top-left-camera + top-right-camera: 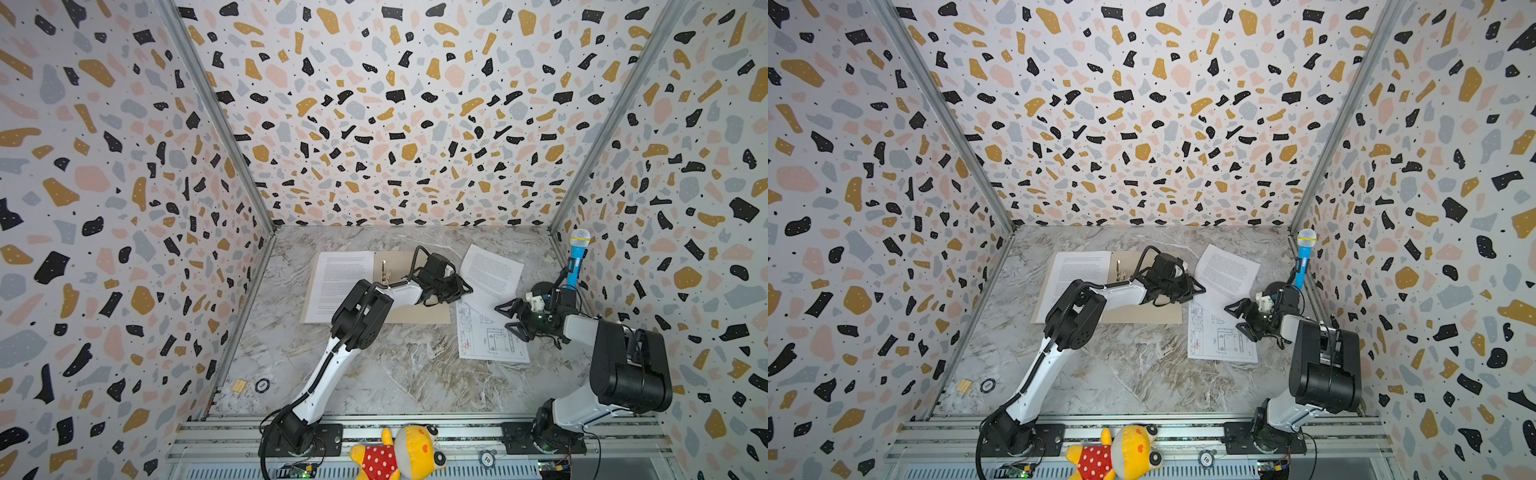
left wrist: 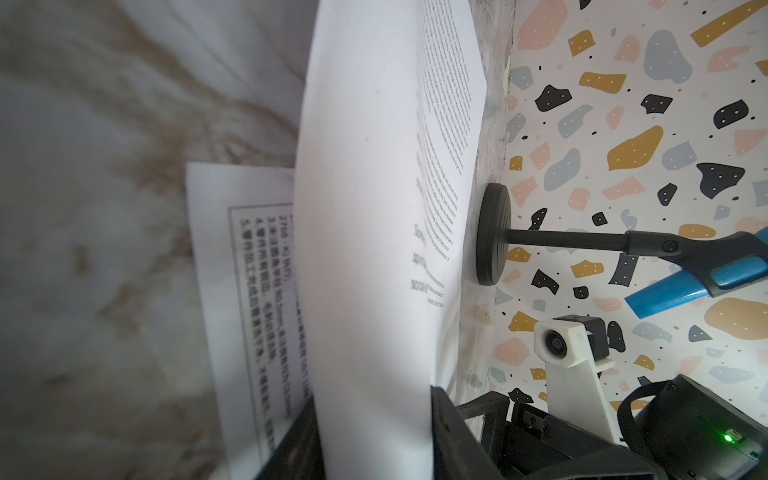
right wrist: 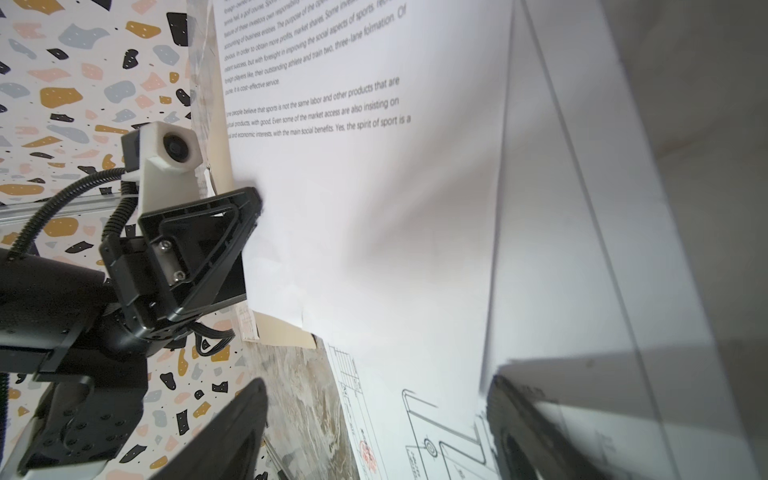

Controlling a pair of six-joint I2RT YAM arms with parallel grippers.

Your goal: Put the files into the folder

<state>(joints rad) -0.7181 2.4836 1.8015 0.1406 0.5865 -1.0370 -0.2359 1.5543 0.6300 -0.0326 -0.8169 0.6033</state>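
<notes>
Nearest the lens, a yellow plush toy (image 1: 399,453) in a red dotted shirt is lying on the front rail, as both top views are showing. Behind it, on the marble worktop (image 1: 374,374), the tan folder (image 1: 419,313) is lying flat and opened out. One text sheet (image 1: 338,286) is resting on its left half, and a metal clip (image 1: 384,270) is showing at the spine. The left tool (image 1: 461,291) is reaching across the folder's right half and pinching the corner of a second text sheet (image 1: 490,274). The right wrist view is showing that corner lifted off the worktop, clamped between the jaws at the folder's right edge. The rest of that sheet is lying to the right of the folder, overlapping the top of the drawing sheet (image 1: 490,336), which is lying flat on the worktop. The right tool (image 1: 501,318) is poised at the right edge of those two sheets, its jaws spread wide and gripping nothing. A blue microphone (image 1: 577,257) is standing on its stand by the right wall.
</notes>
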